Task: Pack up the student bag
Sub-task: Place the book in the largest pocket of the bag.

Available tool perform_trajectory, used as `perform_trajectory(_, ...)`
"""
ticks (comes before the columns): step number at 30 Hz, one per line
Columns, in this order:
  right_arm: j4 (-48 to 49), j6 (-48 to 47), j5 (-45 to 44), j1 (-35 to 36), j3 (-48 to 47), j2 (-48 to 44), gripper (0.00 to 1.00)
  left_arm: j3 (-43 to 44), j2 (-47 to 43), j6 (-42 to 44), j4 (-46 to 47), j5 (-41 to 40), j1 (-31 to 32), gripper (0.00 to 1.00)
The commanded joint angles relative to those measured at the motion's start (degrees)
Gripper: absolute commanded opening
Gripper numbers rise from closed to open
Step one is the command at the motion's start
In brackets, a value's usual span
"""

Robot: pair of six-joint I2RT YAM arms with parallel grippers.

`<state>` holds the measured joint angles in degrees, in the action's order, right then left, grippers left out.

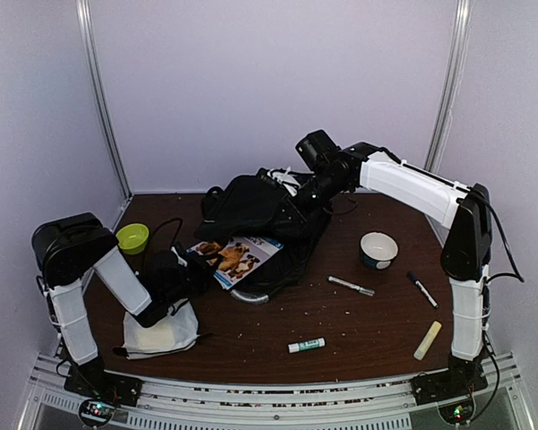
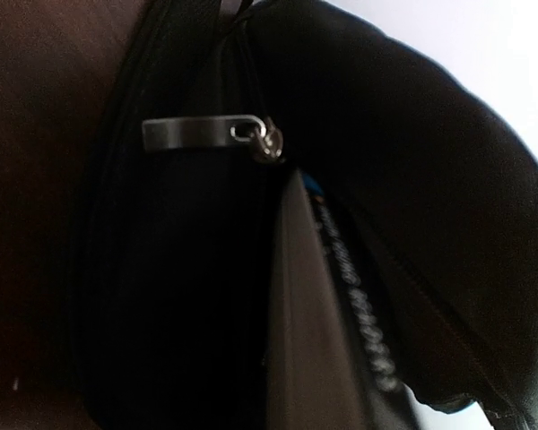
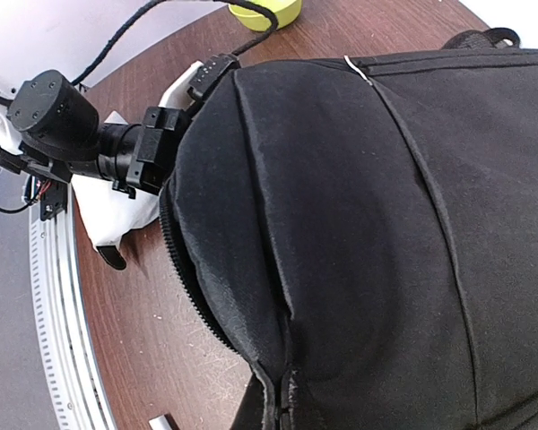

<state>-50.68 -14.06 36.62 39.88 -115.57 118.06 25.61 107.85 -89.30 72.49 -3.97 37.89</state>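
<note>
Top external: student bag (image 1: 251, 206) sits mid-table toward the back, with a book (image 1: 235, 254) sticking out of its near opening. Left gripper (image 1: 195, 271) at bag's left edge, right gripper (image 1: 298, 191) at its top. Both clenched, can't tell if either holds fabric. Left wrist: zipper pull (image 2: 206, 134), book edge in the opening. Right wrist: bag fills the view, white pouch (image 3: 108, 210) beside left gripper.

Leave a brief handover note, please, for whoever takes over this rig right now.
The left end effector is shut at the open zip edge of the student bag; whether it pinches fabric is hidden.
The right end effector is shut on the edge of the bag's raised flap; its grip is hidden too.
Done: the book sits partly inside the bag's opening.
Left: push the book fully in, then pack the silver marker, black pen, glue stick and pale stick, all loose on the table.
</note>
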Motion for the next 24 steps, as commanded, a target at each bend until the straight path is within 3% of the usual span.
perform_trajectory(1, -0.59, -1.55, 3.85, 1.43, -2.2, -3.27, 0.0, 4.93, 2.1, 1.13, 15.04, -3.19, 0.75, 0.0)
perform_trajectory(7, -0.47, -1.11, 2.87, 1.61, -2.15, -3.2, 0.0, 10.07, 3.83, -1.86, 15.6, -0.55, 0.72, 0.0)
perform_trajectory(12, -0.75, -2.46, -1.56, 1.35, -2.36, -3.6, 0.0, 4.81, -4.7, -3.28, 14.27, -0.82, 2.07, 0.0)
perform_trajectory(16, -1.04, -3.02, 0.03, 1.38, -2.45, -3.44, 0.0, 2.2, -10.12, 0.14, 7.45, -2.09, 2.2, 0.0)
perform_trajectory(22, -1.36, -5.07, 3.55, 2.74, -2.47, -3.01, 0.0, 10.45, -1.57, -1.02, 8.43, -0.57, 2.81, 0.0)
perform_trajectory(24, -1.52, -5.15, 3.74, 3.21, -3.28, -2.76, 0.0, 11.51, 1.01, -1.01, 10.82, -4.14, 3.89, 0.0)
